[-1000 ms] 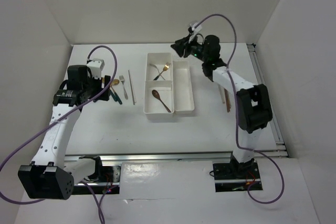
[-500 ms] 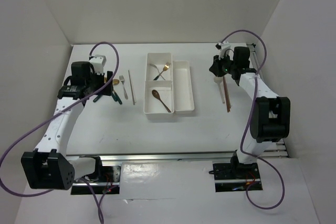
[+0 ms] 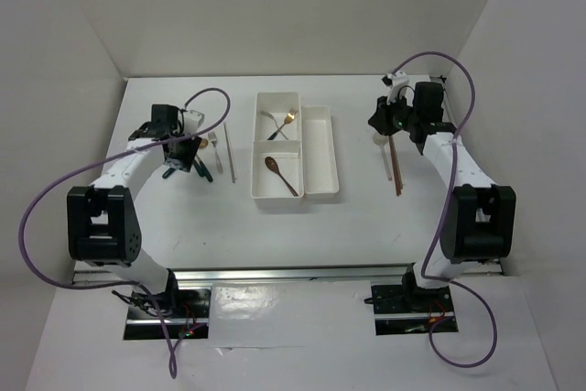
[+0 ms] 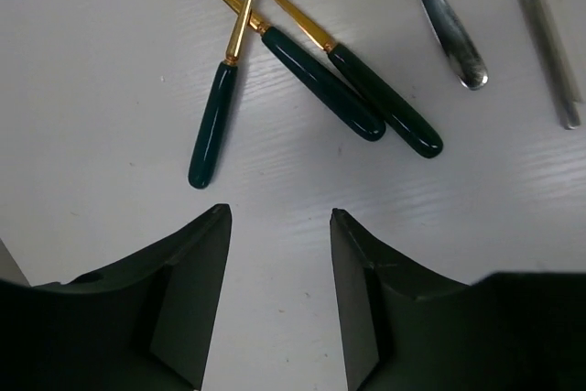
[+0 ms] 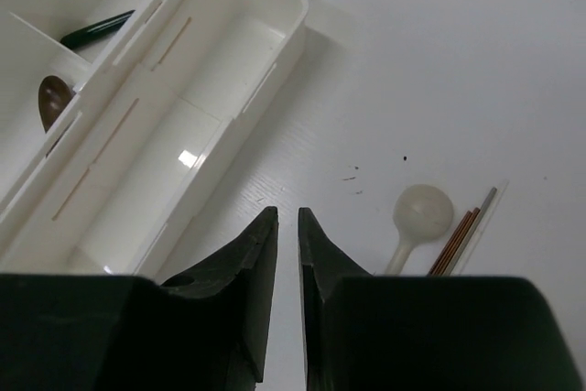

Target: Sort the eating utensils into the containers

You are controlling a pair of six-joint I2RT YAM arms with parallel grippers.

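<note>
This is a robotics lab test cell, not a lived-in room. Two white-and-black robot arms, the left arm (image 3: 124, 164) and the right arm (image 3: 462, 167), stand on black base plates (image 3: 407, 304) by an aluminium rail (image 3: 293, 272) along the near edge of a plain white counter (image 3: 275, 235). Blank white panels (image 3: 275, 16) close the counter in at its far, left and right edges, making a bare booth. Purple cables (image 3: 430, 54) loop openly from the wrists down to the bases, where coloured wiring (image 3: 188, 329) lies exposed. The only homely things are a few eating utensils (image 3: 203, 169) and white containers (image 3: 320, 148) laid on the counter.
</note>
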